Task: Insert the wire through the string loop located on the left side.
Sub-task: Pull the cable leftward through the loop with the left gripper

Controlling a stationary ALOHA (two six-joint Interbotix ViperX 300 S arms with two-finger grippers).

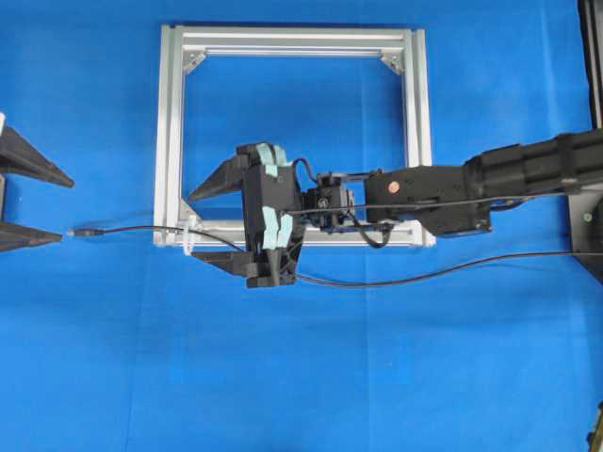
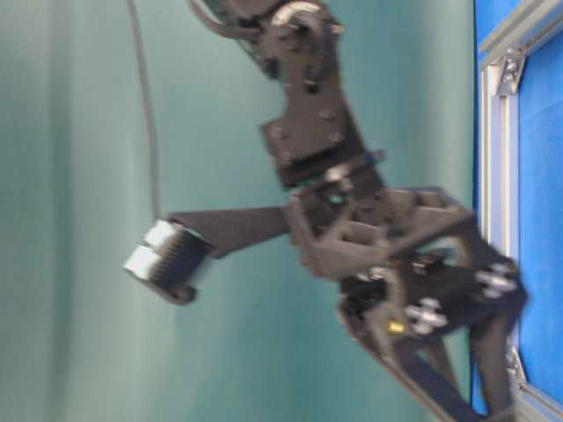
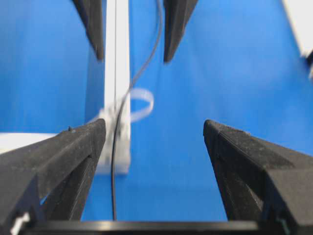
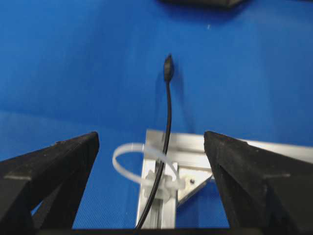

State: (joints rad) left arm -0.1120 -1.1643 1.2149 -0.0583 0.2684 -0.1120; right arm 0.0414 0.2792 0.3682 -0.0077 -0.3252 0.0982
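The wire (image 1: 132,229) lies on the blue mat, its plug (image 1: 85,231) pointing left just off my left gripper's lower finger. From the plug it runs right across the string loop (image 1: 191,237) at the frame's bottom-left corner; it looks threaded through. My left gripper (image 1: 66,209) is open at the left edge, and in its wrist view the wire (image 3: 113,186) lies loose between its wide fingers. My right gripper (image 1: 193,226) is open and straddles the loop (image 4: 129,156) and the wire (image 4: 167,112), gripping nothing.
The silver aluminium frame (image 1: 174,132) lies flat on the mat, with the right arm (image 1: 433,193) reaching across its lower rail. The wire's tail (image 1: 424,276) trails off to the right edge. The table-level view is blurred and shows an arm beside the frame (image 2: 493,132).
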